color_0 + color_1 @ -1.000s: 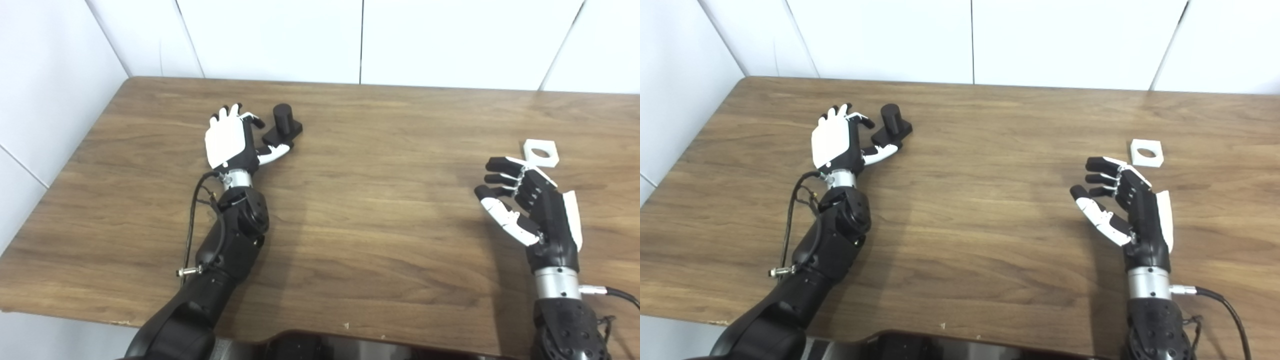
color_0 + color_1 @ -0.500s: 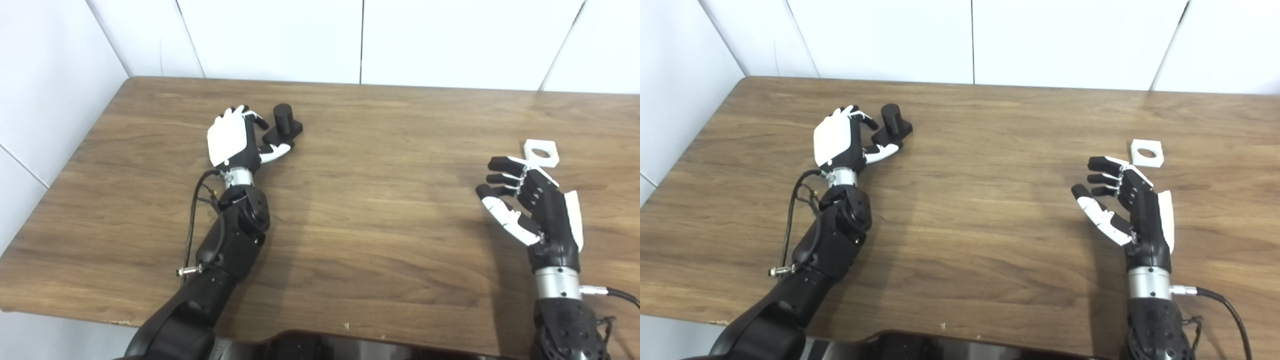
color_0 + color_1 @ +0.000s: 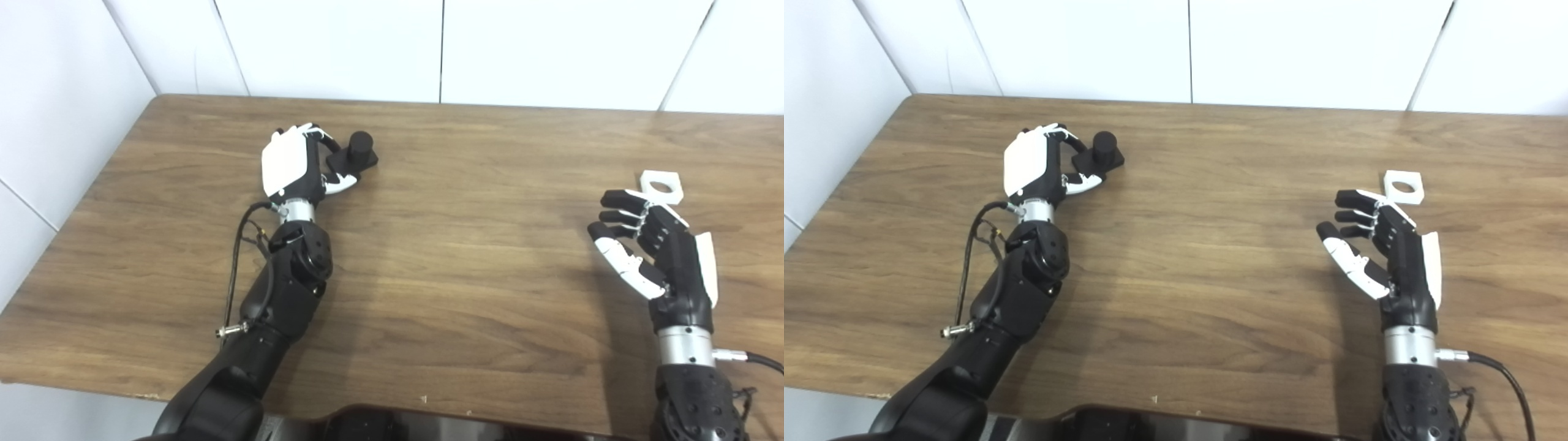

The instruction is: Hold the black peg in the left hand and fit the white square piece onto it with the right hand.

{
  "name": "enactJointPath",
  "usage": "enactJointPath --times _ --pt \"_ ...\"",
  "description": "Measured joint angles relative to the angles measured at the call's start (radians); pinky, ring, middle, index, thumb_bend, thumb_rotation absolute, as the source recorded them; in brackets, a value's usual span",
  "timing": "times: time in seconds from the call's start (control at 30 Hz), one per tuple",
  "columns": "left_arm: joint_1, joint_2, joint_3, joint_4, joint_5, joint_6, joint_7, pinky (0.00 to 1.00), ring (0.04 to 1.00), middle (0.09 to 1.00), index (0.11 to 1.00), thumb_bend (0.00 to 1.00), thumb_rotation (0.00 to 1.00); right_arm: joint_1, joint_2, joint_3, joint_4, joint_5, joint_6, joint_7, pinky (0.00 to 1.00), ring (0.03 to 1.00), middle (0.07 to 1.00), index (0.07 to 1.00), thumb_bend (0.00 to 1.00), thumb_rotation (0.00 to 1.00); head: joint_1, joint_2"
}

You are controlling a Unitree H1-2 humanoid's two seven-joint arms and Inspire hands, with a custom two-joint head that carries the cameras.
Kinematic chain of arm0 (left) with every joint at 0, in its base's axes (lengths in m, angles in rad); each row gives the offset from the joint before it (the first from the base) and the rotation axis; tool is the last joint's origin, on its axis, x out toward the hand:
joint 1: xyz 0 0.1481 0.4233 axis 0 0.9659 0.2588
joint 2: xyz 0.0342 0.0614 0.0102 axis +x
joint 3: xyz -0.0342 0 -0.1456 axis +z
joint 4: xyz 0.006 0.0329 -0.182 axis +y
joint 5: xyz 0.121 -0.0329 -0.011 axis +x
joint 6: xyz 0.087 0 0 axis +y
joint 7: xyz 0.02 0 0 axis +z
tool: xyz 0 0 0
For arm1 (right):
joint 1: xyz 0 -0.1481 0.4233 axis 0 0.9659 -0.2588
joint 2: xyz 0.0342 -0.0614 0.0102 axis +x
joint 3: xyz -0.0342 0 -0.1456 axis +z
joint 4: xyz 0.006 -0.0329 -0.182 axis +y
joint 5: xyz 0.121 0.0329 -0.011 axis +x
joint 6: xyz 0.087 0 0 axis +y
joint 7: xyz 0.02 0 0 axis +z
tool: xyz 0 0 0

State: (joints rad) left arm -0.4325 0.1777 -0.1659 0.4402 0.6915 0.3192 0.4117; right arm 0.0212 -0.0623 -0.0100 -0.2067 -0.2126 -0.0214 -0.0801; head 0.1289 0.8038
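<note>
Black peg: upright on table, its base pinched by curled left hand. White square piece: flat, far right of peg, just beyond fingertips of right hand. That hand spread, empty, nearer.

In front of me is a brown wood-grain counter, its far edge against white wall panels. A black plastic peg on a square base sits toward the far left corner; whether its base rests flat on the counter I cannot tell. A white square plastic piece with a round hole lies flat near the right edge, well apart from the peg.
</note>
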Motion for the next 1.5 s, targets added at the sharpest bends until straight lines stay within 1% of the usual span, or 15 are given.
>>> enactJointPath --times 0.1,0.23,0.33,0.43,0.5,0.6,0.7,0.77,0.83,0.93,1.0,1.03,1.27,1.37,1.5 --pt "0.0 0.002 0.0 0.0 0.0 -0.006 -0.003 0.95 0.897 0.837 0.485 0.52 0.08 0.0 0.0 0.0 0.0 -0.002 0.0 -0.001 0.57 0.653 0.69 0.666 0.59 0.39 -0.008 0.002" --pt "0.0 0.02 -0.008 0.001 -0.019 -0.041 -0.026 0.96 0.905 0.841 0.486 0.52 0.08 0.0 0.001 0.0 0.0 -0.003 0.0 -0.002 0.57 0.654 0.693 0.664 0.59 0.38 -0.021 0.003" --pt "-0.001 0.061 -0.027 0.001 -0.057 -0.119 -0.083 0.97 0.916 0.843 0.485 0.52 0.08 0.001 0.002 0.0 -0.003 -0.004 0.0 -0.003 0.57 0.653 0.693 0.665 0.58 0.38 -0.029 0.003" --pt "-0.004 0.089 -0.038 0.002 -0.082 -0.161 -0.132 0.92 0.903 0.837 0.485 0.52 0.08 0.002 0.002 0.0 -0.006 -0.006 0.0 -0.003 0.57 0.652 0.693 0.67 0.58 0.38 -0.032 0.003" --pt "-0.009 0.097 -0.043 0.003 -0.104 -0.178 -0.165 0.92 0.915 0.848 0.486 0.52 0.08 0.004 0.003 0.0 -0.007 -0.008 0.0 -0.003 0.57 0.651 0.693 0.67 0.57 0.38 -0.032 0.003" --pt "-0.023 0.126 -0.08 0.003 -0.112 -0.218 -0.214 0.89 0.919 0.855 0.487 0.52 0.08 0.007 0.003 0.0 -0.008 -0.012 0.0 -0.003 0.57 0.653 0.693 0.667 0.57 0.39 -0.041 0.005" --pt "-0.033 0.156 -0.115 0.002 -0.112 -0.262 -0.255 0.92 0.922 0.867 0.489 0.52 0.09 0.007 0.003 -0.001 -0.008 -0.012 0.0 -0.003 0.57 0.656 0.694 0.668 0.57 0.39 -0.048 0.005" --pt "-0.042 0.167 -0.13 0.001 -0.13 -0.293 -0.295 0.9 0.92 0.871 0.49 0.52 0.09 0.008 0.003 -0.002 -0.013 -0.012 0.0 -0.003 0.57 0.656 0.695 0.669 0.57 0.4 -0.052 0.006" --pt "-0.044 0.172 -0.14 0.001 -0.151 -0.324 -0.322 0.88 0.921 0.874 0.491 0.52 0.09 0.008 0.003 -0.003 -0.022 -0.013 0.0 -0.003 0.58 0.658 0.694 0.67 0.57 0.41 -0.057 0.006" --pt "-0.043 0.173 -0.156 0.001 -0.196 -0.391 -0.371 0.83 0.922 0.883 0.492 0.52 0.09 0.008 0.003 -0.005 -0.029 -0.013 0.001 -0.003 0.57 0.656 0.693 0.667 0.56 0.38 -0.06 0.006" --pt "-0.042 0.173 -0.169 0.001 -0.229 -0.438 -0.408 0.84 0.934 0.893 0.492 0.52 0.09 0.007 0.003 -0.006 -0.029 -0.013 0.002 -0.003 0.57 0.655 0.692 0.664 0.56 0.39 -0.066 0.006" --pt "-0.041 0.173 -0.175 -0.003 -0.254 -0.458 -0.439 0.84 0.936 0.894 0.492 0.52 0.09 0.007 0.003 -0.006 -0.029 -0.013 0.003 -0.003 0.57 0.655 0.693 0.664 0.56 0.39 -0.071 0.006" --pt "-0.031 0.172 -0.214 -0.051 -0.335 -0.538 -0.583 0.84 0.945 0.898 0.493 0.51 0.09 0.007 0.003 -0.006 -0.029 -0.017 0.003 -0.003 0.57 0.657 0.698 0.666 0.56 0.39 -0.091 0.008" --pt "-0.019 0.172 -0.227 -0.075 -0.353 -0.572 -0.627 0.82 0.943 0.896 0.493 0.51 0.09 0.007 0.003 -0.005 -0.029 -0.022 0.003 -0.003 0.57 0.656 0.696 0.664 0.56 0.38 -0.095 0.008" --pt "-0.002 0.166 -0.235 -0.11 -0.38 -0.593 -0.668 0.82 0.948 0.894 0.493 0.51 0.09 0.007 0.003 -0.005 -0.029 -0.03 0.003 -0.003 0.58 0.657 0.698 0.67 0.56 0.39 -0.12 0.011"
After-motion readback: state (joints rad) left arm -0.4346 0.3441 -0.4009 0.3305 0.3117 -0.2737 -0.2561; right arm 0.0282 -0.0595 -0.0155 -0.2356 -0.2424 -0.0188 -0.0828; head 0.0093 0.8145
